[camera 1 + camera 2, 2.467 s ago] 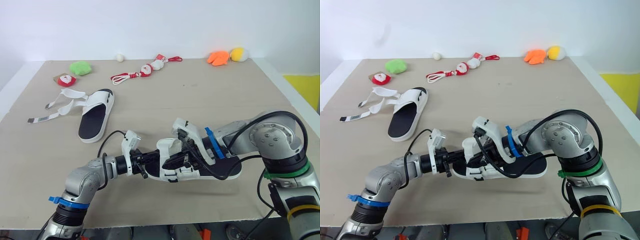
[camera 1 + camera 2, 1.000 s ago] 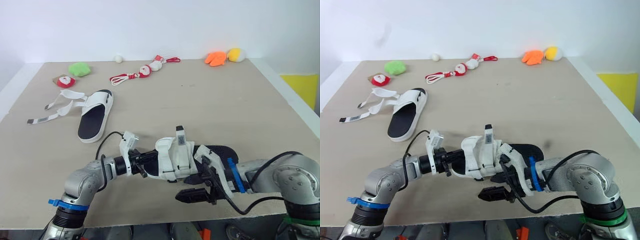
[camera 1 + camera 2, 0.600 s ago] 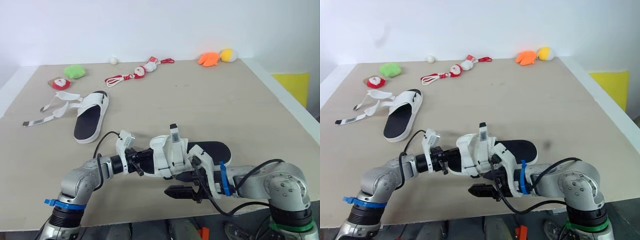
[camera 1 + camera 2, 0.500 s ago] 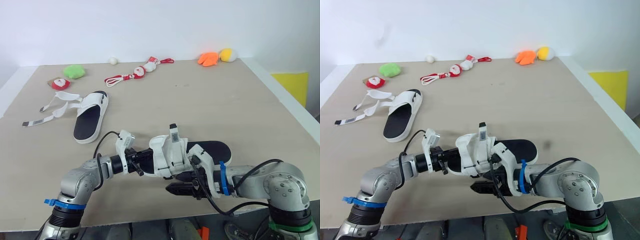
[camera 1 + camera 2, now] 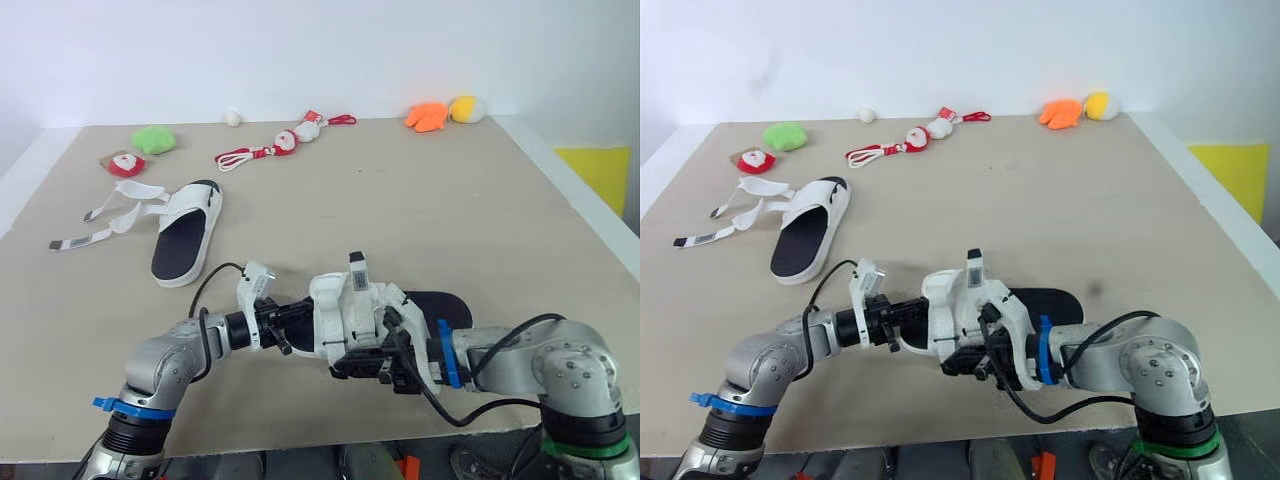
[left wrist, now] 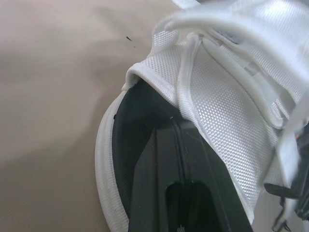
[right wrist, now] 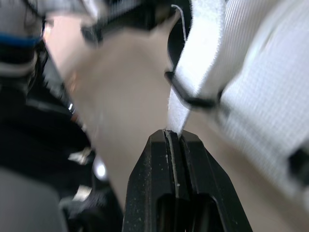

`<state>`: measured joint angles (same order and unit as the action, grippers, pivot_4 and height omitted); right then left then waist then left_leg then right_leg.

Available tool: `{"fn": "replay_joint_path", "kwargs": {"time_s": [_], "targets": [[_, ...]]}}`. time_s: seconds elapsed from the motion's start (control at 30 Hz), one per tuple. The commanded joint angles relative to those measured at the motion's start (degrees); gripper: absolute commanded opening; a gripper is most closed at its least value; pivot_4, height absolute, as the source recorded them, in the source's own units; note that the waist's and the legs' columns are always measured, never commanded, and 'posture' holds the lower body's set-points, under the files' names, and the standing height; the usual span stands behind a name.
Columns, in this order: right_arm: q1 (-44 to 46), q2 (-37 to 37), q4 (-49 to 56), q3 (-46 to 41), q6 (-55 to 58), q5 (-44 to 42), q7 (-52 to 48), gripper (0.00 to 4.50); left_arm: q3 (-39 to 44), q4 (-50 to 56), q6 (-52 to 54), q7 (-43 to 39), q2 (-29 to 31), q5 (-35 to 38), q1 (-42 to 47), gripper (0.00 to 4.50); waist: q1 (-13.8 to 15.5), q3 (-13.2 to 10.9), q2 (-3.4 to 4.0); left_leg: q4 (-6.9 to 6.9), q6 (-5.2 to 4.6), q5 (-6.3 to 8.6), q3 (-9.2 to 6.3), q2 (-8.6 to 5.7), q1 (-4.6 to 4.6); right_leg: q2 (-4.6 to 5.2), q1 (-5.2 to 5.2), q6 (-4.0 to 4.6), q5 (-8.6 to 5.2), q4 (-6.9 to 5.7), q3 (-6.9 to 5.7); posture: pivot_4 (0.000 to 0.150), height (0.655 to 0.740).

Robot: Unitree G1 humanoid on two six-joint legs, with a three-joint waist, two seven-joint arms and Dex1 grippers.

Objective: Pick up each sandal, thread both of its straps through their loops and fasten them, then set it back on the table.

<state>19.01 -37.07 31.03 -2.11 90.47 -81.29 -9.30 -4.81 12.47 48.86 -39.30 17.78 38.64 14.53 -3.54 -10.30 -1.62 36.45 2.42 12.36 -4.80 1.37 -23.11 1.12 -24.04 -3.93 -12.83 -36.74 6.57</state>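
**Near sandal held at toe end, strap pinched**

The tan table [image 5: 430, 200] carries two white sandals with black insoles. The near sandal [image 5: 335, 312] sits at the front edge between both arms. The far sandal [image 5: 188, 232] lies flat well to the left, its loose straps [image 5: 108, 222] splayed on the table.

The left gripper [image 6: 178, 140] has its jaws clamped on the near sandal's toe end, under the mesh upper. The right gripper [image 7: 175, 137] has its jaws closed on the tip of a white strap [image 7: 195, 67], which passes through a dark loop [image 7: 193, 100].

Along the back edge lie a red cord with small toys [image 5: 280, 142], orange [image 5: 427, 117], yellow [image 5: 468, 108] and green [image 5: 152, 138] plush toys.

A white strap's end stands upright on the near sandal; its dark print is unreadable.
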Motion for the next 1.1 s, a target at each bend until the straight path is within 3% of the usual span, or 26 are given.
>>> {"fn": "replay_joint_path", "kwargs": {"time_s": [0.03, 0.3, 0.5, 0.6, 0.77, 0.83, 0.93, 1.03, 1.1], "targets": [[0.5, -4.4, -1.8, 2.4, 1.7, -6.2, -2.0, 0.02, -2.2, -1.5, 1.4, 0.2, 0.1, -1.0, -0.9, 0.0, 0.2, 0.0, 0.0, -0.01, -0.01, 0.01, 0.0, -0.02, -0.01, 0.01, 0.0, 0.02, -0.02, 0.01, 0.0, 0.15, 0.74], [-0.3, -11.1, -1.6, 6.7, -1.9, -10.3, -2.5, 0.02, -2.2, -1.5, 1.2, 0.3, 0.1, -0.9, -1.1, 0.0, 0.8, 0.0, -0.02, -0.01, -0.03, 0.03, 0.0, -0.05, -0.03, 0.03, -0.02, -0.02, -0.06, 0.02, 0.01, 0.15, 0.74], [-0.5, -15.6, 4.8, 6.4, -7.1, -0.8, -11.1, 0.02, -2.2, -1.5, 1.4, 0.2, 0.3, -0.9, -1.1, 0.0, 0.8, 0.0, -0.02, -0.01, 0.01, 0.06, 0.0, -0.07, -0.06, 0.05, -0.03, -0.09, -0.1, 0.03, 0.01, 0.15, 0.74], [-1.6, -20.5, 8.5, 8.4, -13.1, 9.9, -18.1, 1.01, -2.1, -1.5, 1.4, 0.2, 0.4, -0.8, -1.0, 0.0, 0.8, 0.0, -0.02, -0.01, 0.02, 0.06, 0.01, -0.11, -0.06, 0.1, -0.05, -0.12, -0.11, 0.03, 0.0, 0.15, 0.74], [-5.9, -24.0, 10.4, 8.6, -27.2, 22.4, -30.0, 3.57, -2.3, -1.5, 1.4, 0.2, 0.3, -0.8, -1.2, 0.0, 0.9, 0.0, -0.03, -0.01, 0.06, 0.09, 0.01, -0.09, -0.06, 0.11, -0.06, -0.17, -0.14, 0.04, -0.03, 0.15, 0.74], [-8.6, -25.3, 12.0, 7.9, -36.4, 29.6, -35.4, 4.44, -2.2, -1.5, 1.4, 0.3, 0.2, -0.8, -1.1, 0.0, 0.9, 0.0, -0.03, -0.01, 0.07, 0.09, 0.02, -0.1, -0.05, 0.12, -0.06, -0.18, -0.13, 0.04, -0.03, 0.15, 0.74], [-19.8, -26.3, 11.4, 4.5, -72.9, 52.2, -48.0, 4.44, -2.2, -1.2, 1.5, 0.5, 0.2, -0.7, -1.3, 0.0, 1.0, 0.0, -0.06, 0.0, 0.16, 0.14, 0.0, -0.11, -0.05, 0.15, -0.06, -0.29, -0.19, 0.05, -0.08, 0.15, 0.74], [-26.1, -25.1, 3.6, 2.4, -100.3, 64.6, -54.3, 4.44, -2.2, -1.1, 1.6, 0.5, 0.2, -0.7, -1.4, 0.0, 1.0, 0.0, -0.1, 0.02, 0.3, 0.16, 0.08, -0.13, 0.02, 0.23, -0.01, -0.37, -0.18, 0.05, -0.09, 0.15, 0.74], [-25.0, -23.1, -4.9, 3.1, -121.9, 73.4, -54.7, 4.44, -2.2, -1.1, 1.6, 0.5, 0.2, -0.7, -1.4, 0.0, 0.9, -0.1, -0.24, 0.09, 0.55, 0.16, 0.09, -0.13, 0.19, 0.24, 0.16, -0.38, -0.18, 0.05, -0.09, 0.15, 0.74]]}}
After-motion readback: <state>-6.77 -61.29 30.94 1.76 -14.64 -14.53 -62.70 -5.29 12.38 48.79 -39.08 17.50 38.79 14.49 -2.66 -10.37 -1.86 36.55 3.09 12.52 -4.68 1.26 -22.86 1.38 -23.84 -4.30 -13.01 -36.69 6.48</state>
